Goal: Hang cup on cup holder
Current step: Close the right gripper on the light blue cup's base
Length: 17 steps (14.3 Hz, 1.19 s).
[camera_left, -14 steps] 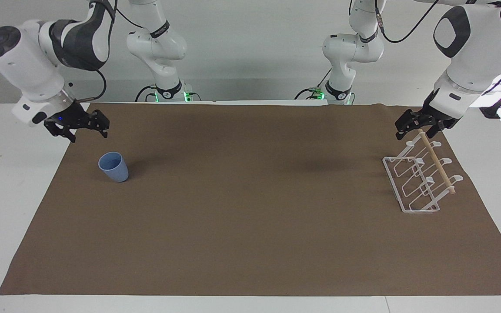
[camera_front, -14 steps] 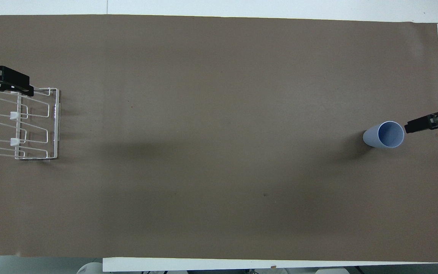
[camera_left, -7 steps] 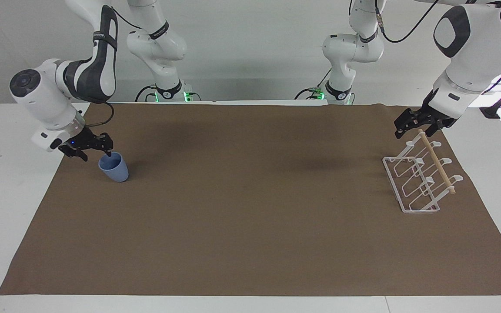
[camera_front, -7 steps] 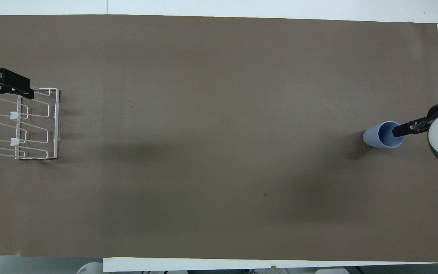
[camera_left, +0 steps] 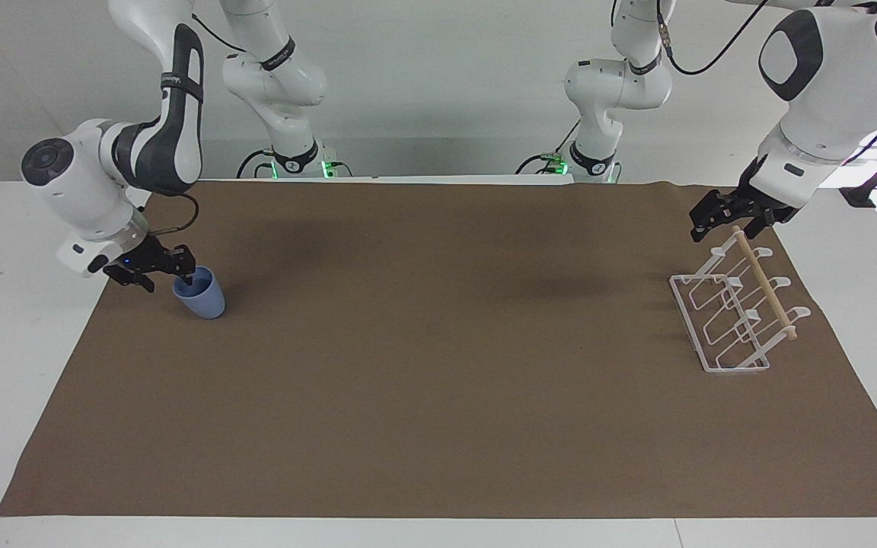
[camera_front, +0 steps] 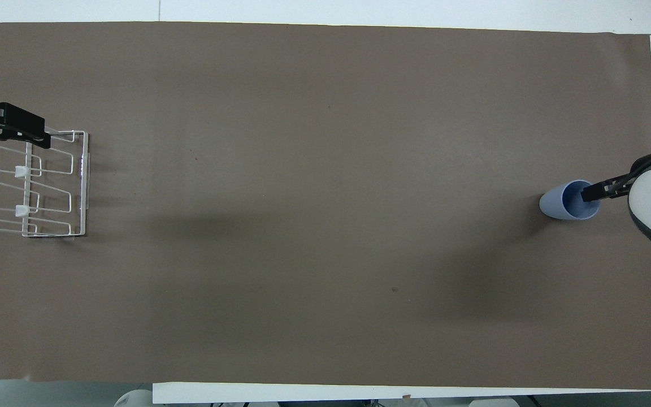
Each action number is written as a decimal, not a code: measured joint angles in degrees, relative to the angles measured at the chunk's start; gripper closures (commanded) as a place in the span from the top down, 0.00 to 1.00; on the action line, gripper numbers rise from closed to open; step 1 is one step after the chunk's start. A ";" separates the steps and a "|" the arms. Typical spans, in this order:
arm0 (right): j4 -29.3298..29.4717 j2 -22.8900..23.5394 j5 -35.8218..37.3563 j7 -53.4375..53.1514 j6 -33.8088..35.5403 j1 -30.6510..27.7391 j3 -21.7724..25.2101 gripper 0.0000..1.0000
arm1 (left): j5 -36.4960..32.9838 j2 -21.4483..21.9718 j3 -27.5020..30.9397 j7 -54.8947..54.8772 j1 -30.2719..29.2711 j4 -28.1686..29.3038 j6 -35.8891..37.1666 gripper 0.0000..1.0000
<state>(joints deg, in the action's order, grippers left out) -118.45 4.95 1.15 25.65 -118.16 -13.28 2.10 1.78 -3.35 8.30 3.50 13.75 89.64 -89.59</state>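
right fingers [camera_left: 172, 275] astride cup [camera_left: 202, 298] rim, grip unclear | left fingers [camera_left: 715, 222] spread over cup holder [camera_left: 720, 365]

No legible text, label, brand, number or sign anywhere on arms, table or objects.

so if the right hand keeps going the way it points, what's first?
The cup: the right hand sits at its rim, angled down, one finger apparently inside. Past its wall, only brown mat.
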 measured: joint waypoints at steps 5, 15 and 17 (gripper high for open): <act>-1.14 0.14 0.00 0.00 -0.44 0.01 -0.05 0.64 | 0.00 0.03 0.00 0.04 0.00 0.00 0.11 1.00; -3.22 0.14 0.00 0.01 -2.40 -0.56 -0.02 0.43 | 0.00 0.12 0.00 0.06 0.00 0.00 0.11 1.00; -3.41 0.14 0.00 0.01 -2.40 -0.56 -0.03 0.39 | 0.00 0.14 0.00 0.06 0.00 0.00 0.11 1.00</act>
<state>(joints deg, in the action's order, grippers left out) -121.86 5.09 1.15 25.65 -120.55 -13.84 2.08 1.78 -3.21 8.30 3.55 13.75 89.64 -89.47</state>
